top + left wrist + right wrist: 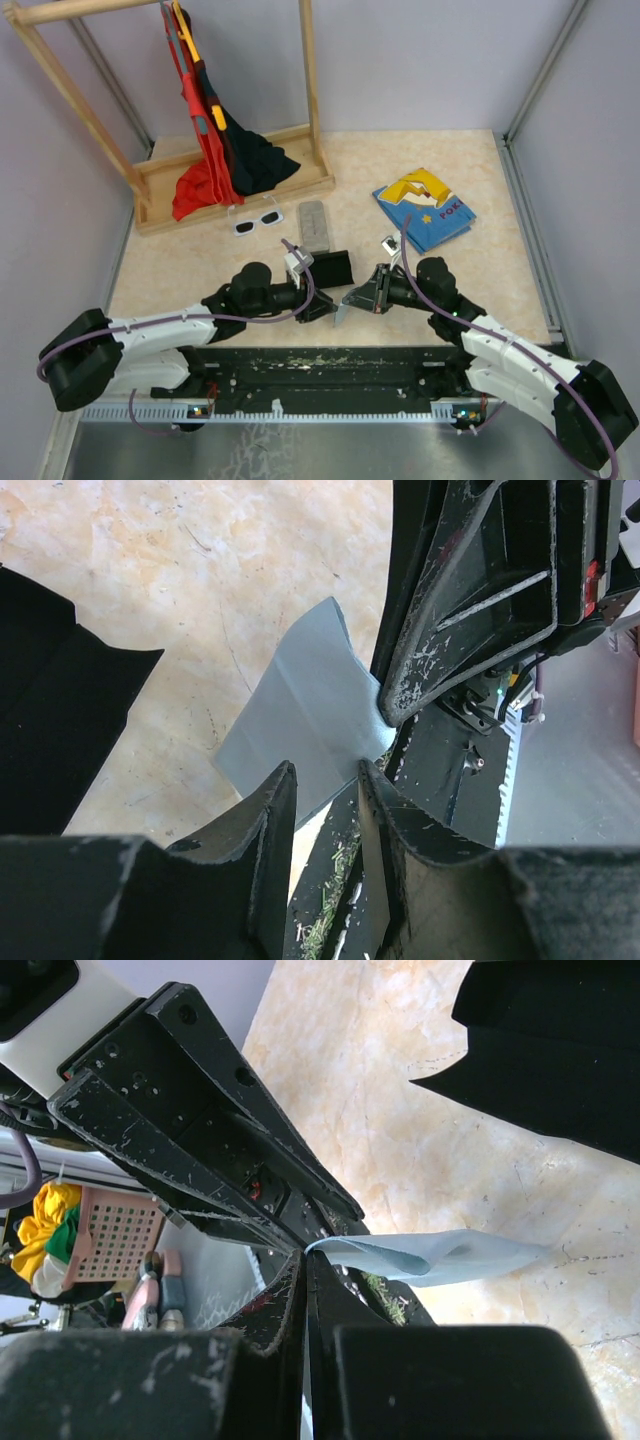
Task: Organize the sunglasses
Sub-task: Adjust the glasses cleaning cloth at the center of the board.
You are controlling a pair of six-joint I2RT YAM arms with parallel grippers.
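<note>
Nearest the lens, at the bottom of the right wrist view, the right pincer (305, 1260) is closed. It pinches one corner of a light-blue cloth (440, 1255), which hangs out over the desk (190, 265). In the left wrist view the left pincer (325, 775) stands partly open, its two fingers a little apart. The cloth's lower edge is right at their tips (whether it touches them cannot be told).

From above, both arms meet over the middle of the desk, close to its near edge. An open black case (335, 267) lies just beyond them.

The white sunglasses (258, 222) lie toward the far edge, left of the middle, just in front of the base of a wooden rack (240, 190). A grey case (316, 226) lies just beside them, and neither pincer is near them. No other pair can be made out.

The step in hand appears to be handling the cloth, perhaps passing or folding it, ahead of packing the open case. The sunglasses themselves look untouched. The next move probably calls for the left pincer to close on the cloth's free edge without tugging it out of the right one's grip.

The only writing is on a blue book (425, 208) near the far right corner, whose cover shows a yellow figure. The yellow letters "POK" can be read there (the rest runs too small to read). No brand shows on the cases or the glasses.
</note>
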